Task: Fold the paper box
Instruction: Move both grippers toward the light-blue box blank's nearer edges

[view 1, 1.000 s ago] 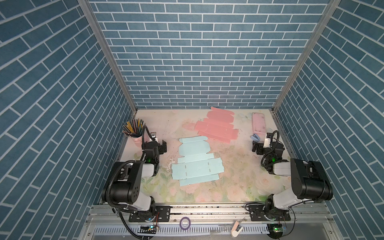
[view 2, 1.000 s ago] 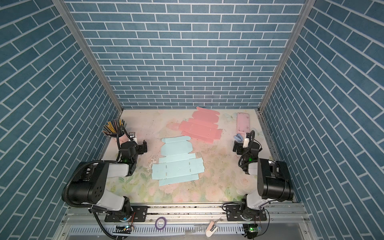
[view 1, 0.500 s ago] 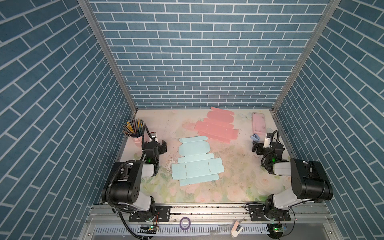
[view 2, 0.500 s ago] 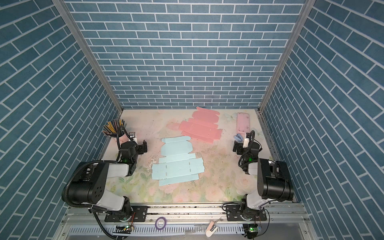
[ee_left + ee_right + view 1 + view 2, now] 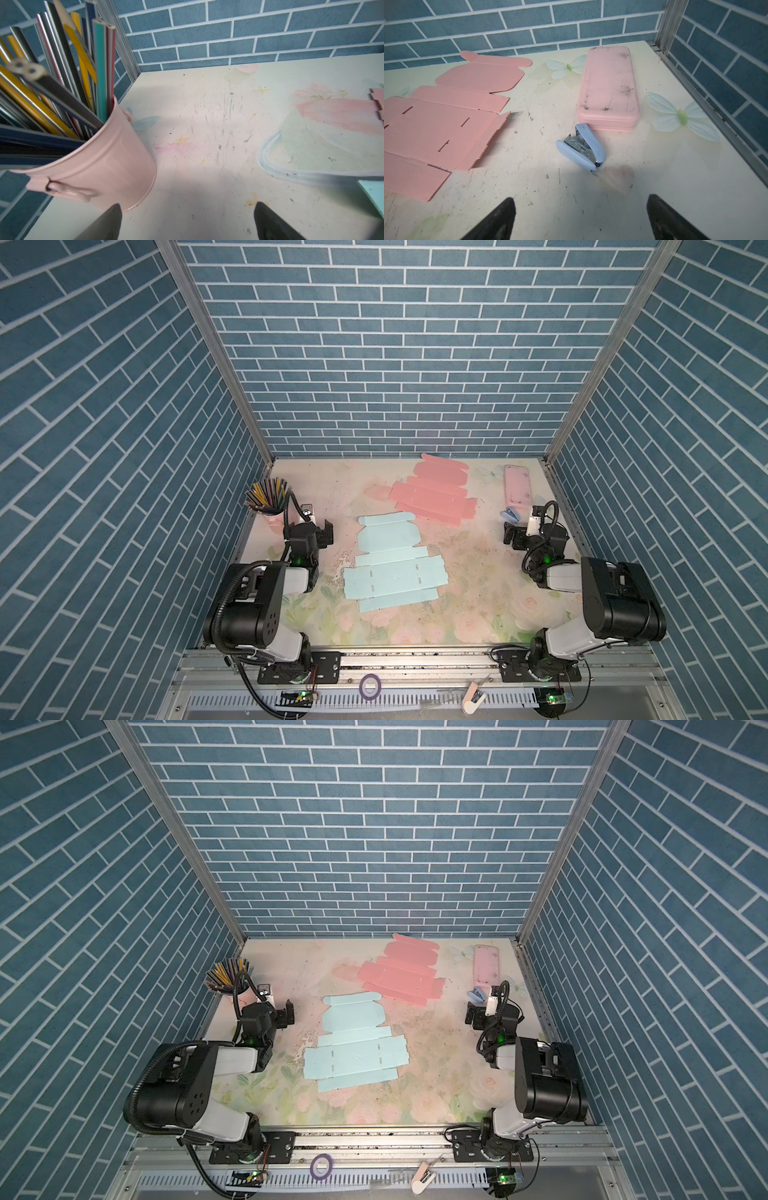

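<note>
A light blue flat paper box blank (image 5: 395,568) (image 5: 355,1048) lies unfolded mid-table in both top views; its corner (image 5: 374,193) shows in the left wrist view. A pink flat box blank (image 5: 432,493) (image 5: 399,973) (image 5: 436,124) lies unfolded behind it, toward the back wall. My left gripper (image 5: 318,529) (image 5: 188,207) is open and empty, low over the table to the left of the blue blank. Over at the right side my right gripper (image 5: 519,533) (image 5: 580,200) also stands open, holding nothing, with both blanks well apart from it.
A pink bucket of pencils (image 5: 268,506) (image 5: 99,162) stands close beside the left gripper. A pink pencil case (image 5: 516,485) (image 5: 608,87) and a blue stapler (image 5: 510,514) (image 5: 583,149) lie just ahead of the right gripper. Brick walls enclose three sides.
</note>
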